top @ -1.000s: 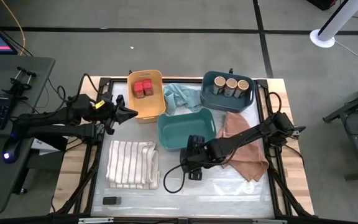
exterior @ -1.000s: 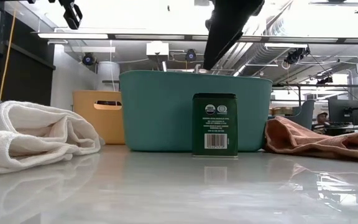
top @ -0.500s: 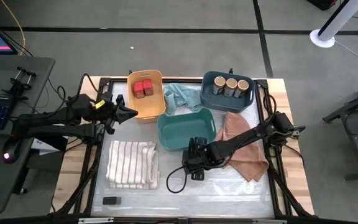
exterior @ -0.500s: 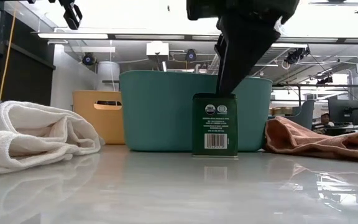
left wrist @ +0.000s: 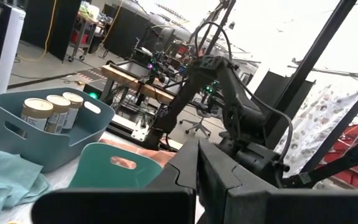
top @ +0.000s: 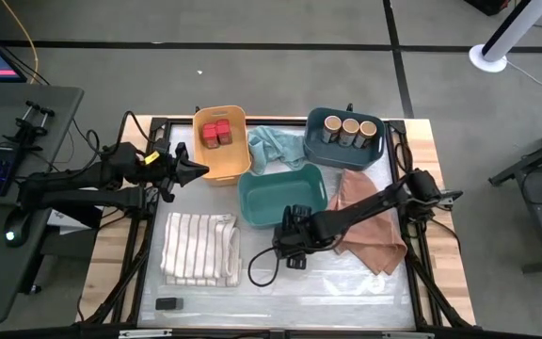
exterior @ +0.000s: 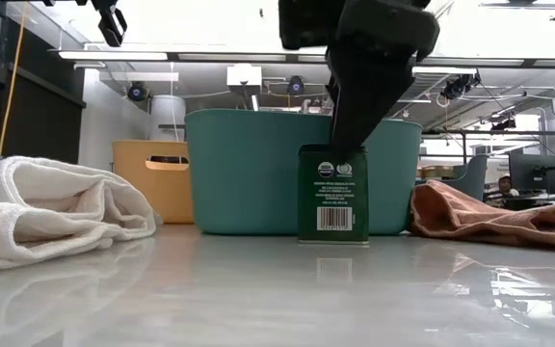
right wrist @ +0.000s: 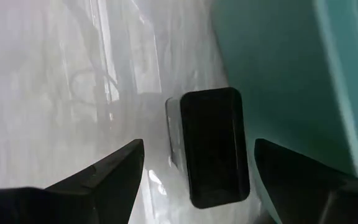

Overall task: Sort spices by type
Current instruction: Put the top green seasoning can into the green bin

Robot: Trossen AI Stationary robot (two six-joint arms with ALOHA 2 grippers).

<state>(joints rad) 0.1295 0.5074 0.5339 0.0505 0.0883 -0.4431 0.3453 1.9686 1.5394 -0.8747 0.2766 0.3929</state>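
A dark green rectangular spice tin [exterior: 332, 193] stands upright on the table just in front of the teal bin [top: 282, 196]. My right gripper [right wrist: 197, 144] hangs open over it, pointing steeply down, one finger on either side of the tin's top [right wrist: 213, 146] without touching. A second dark tin [top: 168, 303] lies flat near the front left corner. Red-topped jars [top: 216, 133] sit in the yellow bin, and tan-lidded jars [top: 350, 130] in the blue-grey bin. My left gripper [top: 200, 170] waits shut and level beside the yellow bin.
A striped white towel [top: 200, 248] lies folded at the front left. A rust-brown cloth [top: 370, 226] lies to the right of the teal bin, and a teal cloth [top: 273, 146] between the two far bins. Bare table shows along the front edge.
My right gripper has come down toward the standing tin, so that in the low view its fingers now reach the tin's top edge. Its fingers have stayed open, and the tin has not moved.
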